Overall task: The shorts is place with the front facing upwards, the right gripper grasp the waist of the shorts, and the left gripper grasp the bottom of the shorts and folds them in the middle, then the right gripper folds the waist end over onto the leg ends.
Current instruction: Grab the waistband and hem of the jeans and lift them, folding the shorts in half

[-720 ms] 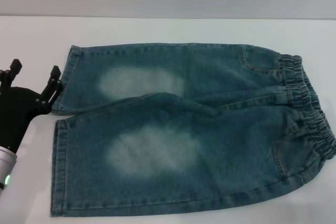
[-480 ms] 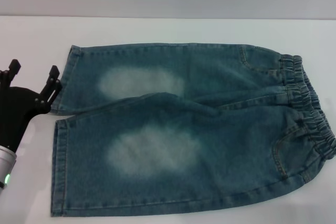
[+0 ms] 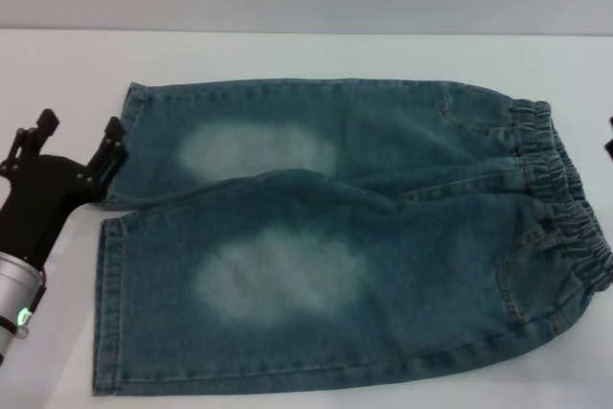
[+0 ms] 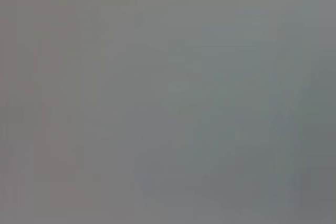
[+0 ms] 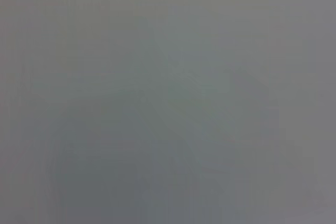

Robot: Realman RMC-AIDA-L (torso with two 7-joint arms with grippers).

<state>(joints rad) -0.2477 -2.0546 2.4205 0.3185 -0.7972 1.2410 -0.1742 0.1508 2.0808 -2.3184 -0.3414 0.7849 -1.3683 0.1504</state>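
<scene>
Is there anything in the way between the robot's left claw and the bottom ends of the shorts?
Nothing visible. The left gripper hovers with its jaws open right beside the bottom of the shorts, next to the far leg's hem, with only bare white table around it. The shorts lie flat and unfolded.

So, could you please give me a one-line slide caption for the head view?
Open left gripper at the hem of flat blue denim shorts on a white table.
</scene>
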